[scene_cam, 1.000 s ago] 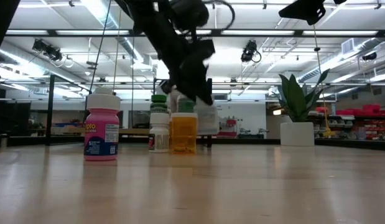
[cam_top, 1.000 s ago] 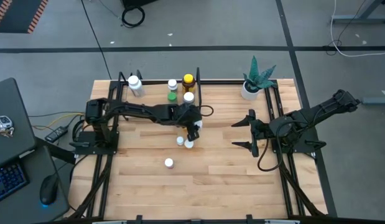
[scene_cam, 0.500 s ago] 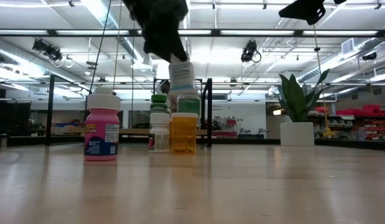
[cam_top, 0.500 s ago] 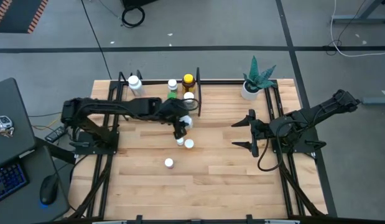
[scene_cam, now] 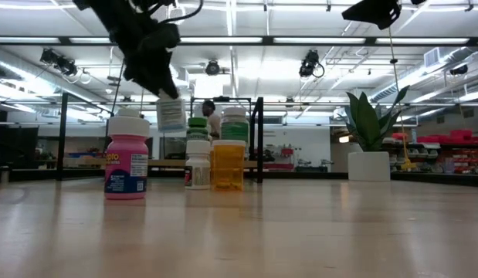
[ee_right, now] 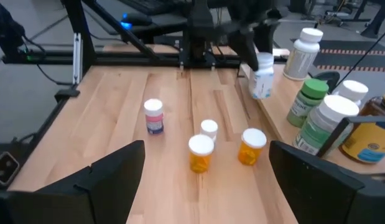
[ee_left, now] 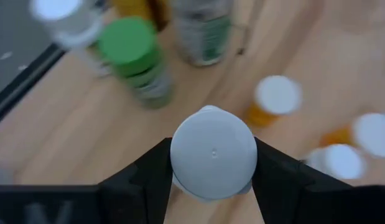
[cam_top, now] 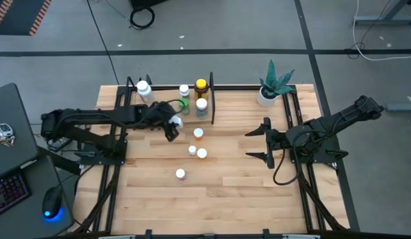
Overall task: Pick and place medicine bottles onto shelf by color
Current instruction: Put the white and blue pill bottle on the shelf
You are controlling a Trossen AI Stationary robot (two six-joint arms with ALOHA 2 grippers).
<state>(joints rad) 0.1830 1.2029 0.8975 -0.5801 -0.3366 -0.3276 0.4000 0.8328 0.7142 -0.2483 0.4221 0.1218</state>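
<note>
My left gripper point(cam_top: 172, 123) is shut on a white medicine bottle point(scene_cam: 171, 114) with a white cap point(ee_left: 213, 152), held in the air over the near edge of the shelf point(cam_top: 155, 99). The light wood shelf with black rods holds a green-capped bottle point(cam_top: 184, 101), a yellow-capped amber one point(cam_top: 201, 85) and several white-capped ones, all standing upright. Two orange bottles point(ee_right: 201, 153) point(ee_right: 252, 146), a small white one point(ee_right: 209, 129) and a pink-labelled one point(ee_right: 153, 116) stand on the table. At the table's right my right gripper point(cam_top: 261, 141) hangs open and holds nothing. My left gripper pinches the white bottle's upper end, beside the cap point(ee_left: 180, 180), between its two fingers point(ee_left: 148, 171), one on each side. The fingers slant down from the table's left. The bottle hangs below them, a little tilted, clear of table and shelf.
A white pot with a green plant point(cam_top: 268, 93) stands at the far right. The shelf's black rods point(cam_top: 212, 106) rise beside the standing bottles. Bare tabletop point(cam_top: 245, 192) lies toward the near edge.
My left gripper has carried the white bottle from the table's middle toward its left and far side, to the shelf's near edge, rising a little and rolling its wrist. The bottle has stayed clear of the table. The other bottles have kept their places.
</note>
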